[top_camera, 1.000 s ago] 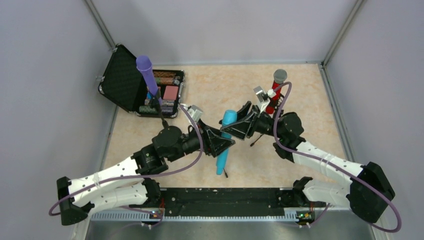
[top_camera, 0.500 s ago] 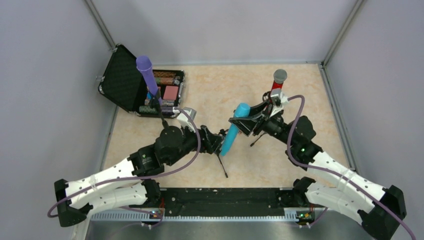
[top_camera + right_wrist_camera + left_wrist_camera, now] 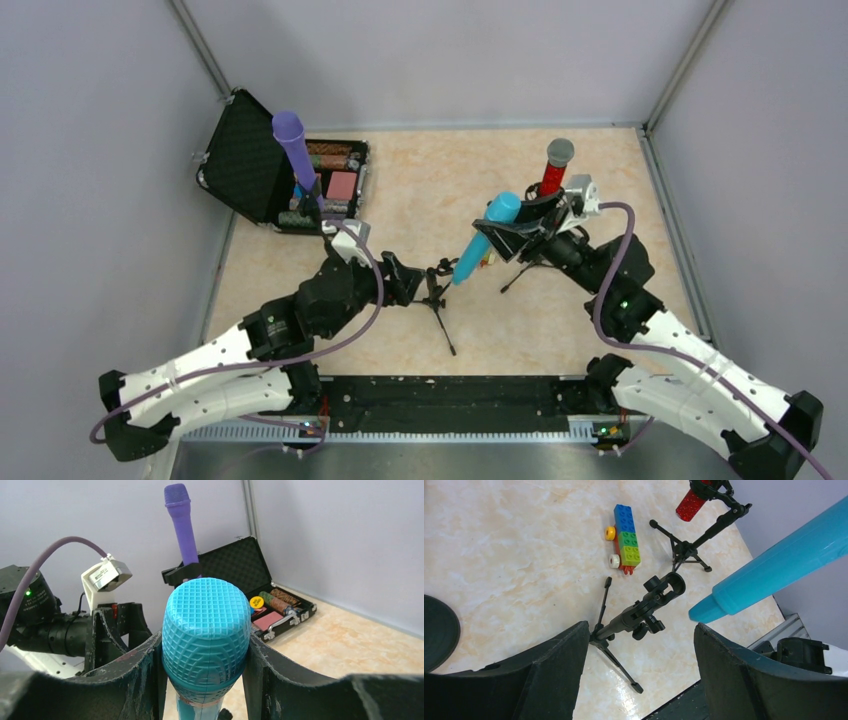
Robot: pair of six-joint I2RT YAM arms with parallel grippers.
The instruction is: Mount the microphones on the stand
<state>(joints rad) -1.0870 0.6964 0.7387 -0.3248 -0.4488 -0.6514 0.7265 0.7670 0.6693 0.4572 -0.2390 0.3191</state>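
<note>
**Item: cyan microphone, carried toward the vacant stand**

Top view: cyan microphone (image 3: 472, 258) held tilted above the worktop (image 3: 420, 180), head toward the far side; right gripper (image 3: 497, 236) has its jaws clamped on the upper body; the tail points down toward the empty stand (image 3: 437, 298), a small black tripod. Left gripper (image 3: 415, 285) just beside that stand, jaws parted, nothing in them. Purple microphone (image 3: 292, 145) already mounted by the open case (image 3: 245, 160); red microphone (image 3: 552, 172) mounted at far right.

Left wrist view: the stand's clip ring is vacant and leaning; the cyan tail is near the ring, not in it; block toy (image 3: 626, 540) lying beyond.

Right wrist view: ribbed cyan head close up, both fingers tight against it.

Handling note (judgement): line the tail up with the ring's axis before pushing; the tripod looks light and may skid or tip, so the left gripper would do well to steady its stem; feed slowly.

Change from a second ago: both grippers were then on the cyan microphone, high over mid-worktop; the left has since let go and drawn back; the right has raised the microphone and carried it farther off; the stand is now uncovered.
</note>
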